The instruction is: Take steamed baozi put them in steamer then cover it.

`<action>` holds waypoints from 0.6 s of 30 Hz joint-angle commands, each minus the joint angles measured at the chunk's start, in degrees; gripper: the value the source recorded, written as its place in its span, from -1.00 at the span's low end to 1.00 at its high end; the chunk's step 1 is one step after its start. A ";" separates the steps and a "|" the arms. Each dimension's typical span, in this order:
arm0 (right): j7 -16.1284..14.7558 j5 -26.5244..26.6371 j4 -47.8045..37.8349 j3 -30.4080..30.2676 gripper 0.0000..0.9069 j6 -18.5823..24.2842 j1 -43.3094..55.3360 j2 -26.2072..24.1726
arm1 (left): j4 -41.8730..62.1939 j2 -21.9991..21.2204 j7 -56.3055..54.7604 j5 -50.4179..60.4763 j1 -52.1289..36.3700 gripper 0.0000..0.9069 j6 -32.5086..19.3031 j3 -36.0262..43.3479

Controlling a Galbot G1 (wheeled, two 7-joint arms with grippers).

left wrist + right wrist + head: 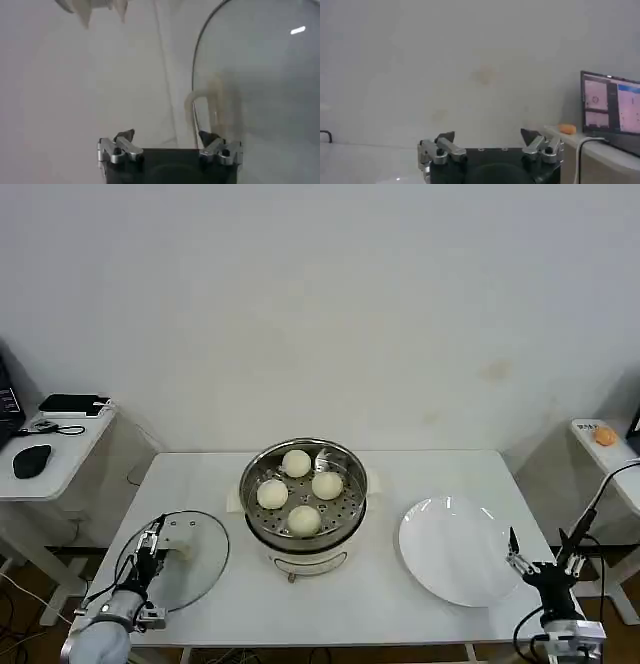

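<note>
Sitting in the steamer at the middle of the table are all four baozi, spread across its perforated tray. To the steamer's right I see a white plate lying bare. To its left the cover rests flat on the table, pale handle up, well apart from the pot.

My left gripper hovers over the cover, close beside its handle, fingers spread and holding nothing. From the left wrist camera I get what the head camera can't give me: the glass rim curves between the two open fingertips, and the whitish handle sits just beyond them, not yet gripped.

My right gripper is parked past the plate's far side from the steamer, fingers apart and empty. Its wrist camera looks at the wall, with a monitor and a small orange object on a side desk.
</note>
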 commanded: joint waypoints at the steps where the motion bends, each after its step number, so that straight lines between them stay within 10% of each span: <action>1: 0.12 -0.24 0.29 0.39 1.00 0.07 -0.65 0.38 | 3.81 0.03 0.09 0.04 -3.61 -1.00 -0.11 1.84; 18: 0.26 -0.36 1.97 -0.34 1.00 -0.18 -0.64 0.50 | -5.38 -1.45 -1.95 -2.18 3.06 -1.00 -0.31 -1.93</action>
